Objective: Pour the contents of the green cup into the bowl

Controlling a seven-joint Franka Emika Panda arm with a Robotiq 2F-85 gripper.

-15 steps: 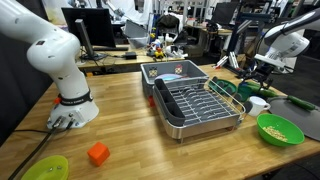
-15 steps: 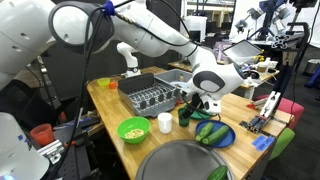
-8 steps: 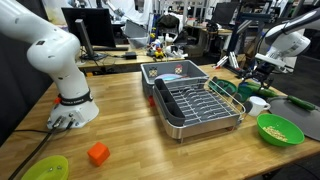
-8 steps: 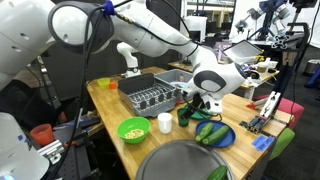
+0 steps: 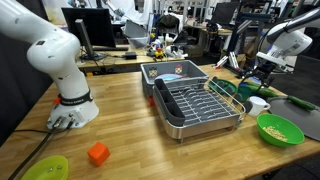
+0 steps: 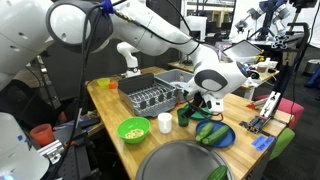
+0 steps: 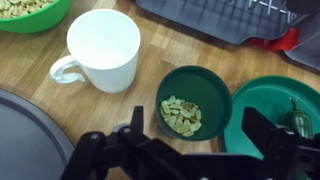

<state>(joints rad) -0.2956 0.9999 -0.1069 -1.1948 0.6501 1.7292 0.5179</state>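
Unchanged from a second ago: gripper [image 7: 193, 120] spread wide and empty, green cup [image 7: 195, 85] directly beneath between its fingers, bowl [image 7: 30, 12] farther off past the white mug [image 7: 100, 45], so grasp and pour still pending.

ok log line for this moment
phase: pre-grasp | gripper: open, lined up on green cup, no grip | green cup: upright, tan bits inside | bowl: beyond white cup, pour not yet done

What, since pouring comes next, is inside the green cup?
In the wrist view the green cup holds a small heap of yellowish-tan bits on one side of its floor; the rest shows bare. What lies beneath the bits is covered.
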